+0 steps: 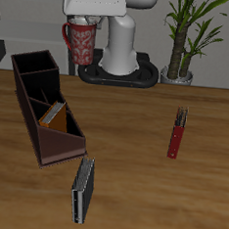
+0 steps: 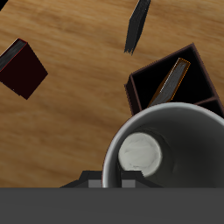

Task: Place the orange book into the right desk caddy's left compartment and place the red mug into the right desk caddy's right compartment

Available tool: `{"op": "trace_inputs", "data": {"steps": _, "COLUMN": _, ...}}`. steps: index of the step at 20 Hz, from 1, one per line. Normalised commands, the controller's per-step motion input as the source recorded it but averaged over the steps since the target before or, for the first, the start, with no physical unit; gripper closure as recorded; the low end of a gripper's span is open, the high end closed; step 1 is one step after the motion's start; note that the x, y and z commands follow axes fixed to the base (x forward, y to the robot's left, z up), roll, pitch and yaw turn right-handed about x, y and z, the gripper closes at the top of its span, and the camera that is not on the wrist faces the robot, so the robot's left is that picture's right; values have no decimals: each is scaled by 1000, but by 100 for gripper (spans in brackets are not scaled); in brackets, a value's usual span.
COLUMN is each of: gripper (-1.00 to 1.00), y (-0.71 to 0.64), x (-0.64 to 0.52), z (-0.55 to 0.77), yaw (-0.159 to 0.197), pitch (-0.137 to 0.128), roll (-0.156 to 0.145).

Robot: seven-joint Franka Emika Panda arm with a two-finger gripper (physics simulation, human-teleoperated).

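Hanging high behind the right desk caddy (image 1: 44, 105), the gripper (image 1: 86, 16) carries the red mug (image 1: 80, 40) clamped upright, mouth up. The wrist view looks straight down into the mug's (image 2: 171, 149) white interior, so the fingers appear clenched on its rim or wall, and the pads themselves are visible at the bottom of the frame.

Findings on placement:
- The orange book (image 1: 55, 113) already leans inside the left compartment (image 1: 59, 121), the sloped low-fronted end nearest the table's front edge. That half of the task reads as done.
- The right compartment (image 1: 34, 65) — the squarish, straight-walled far end — stands open and holds nothing. The mug hangs above and a little behind its far wall, not yet over the opening, by my reading.
- Holding the mug high looks deliberate: it clears the caddy's tall rim before any descent.

Edges and room:
- The compartment's walls are straight and close. The mug's handle shows on its left side in the exterior view, but its clearance against the partition is unconfirmed.
- A grey-black book (image 1: 82, 190) lies near the front edge and a red book stands well apart from the caddy — neither obstructs.
- The robot's base and a potted plant (image 1: 187, 39) sit at the far side, clear of the descent path as judged.
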Motion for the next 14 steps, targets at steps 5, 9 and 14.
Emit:
{"op": "trace_inputs", "data": {"steps": 5, "gripper": 100, "y": -439, "x": -33, "z": 76, "yaw": -33, "pitch": 5, "roll": 12}}
{"op": "trace_inputs", "data": {"steps": 9, "gripper": 100, "y": -315, "x": -52, "z": 103, "yaw": -46, "pitch": -1, "roll": -27}}
{"op": "trace_inputs", "data": {"steps": 14, "gripper": 100, "y": -387, "x": -57, "z": 19, "yaw": -33, "pitch": 24, "roll": -24}}
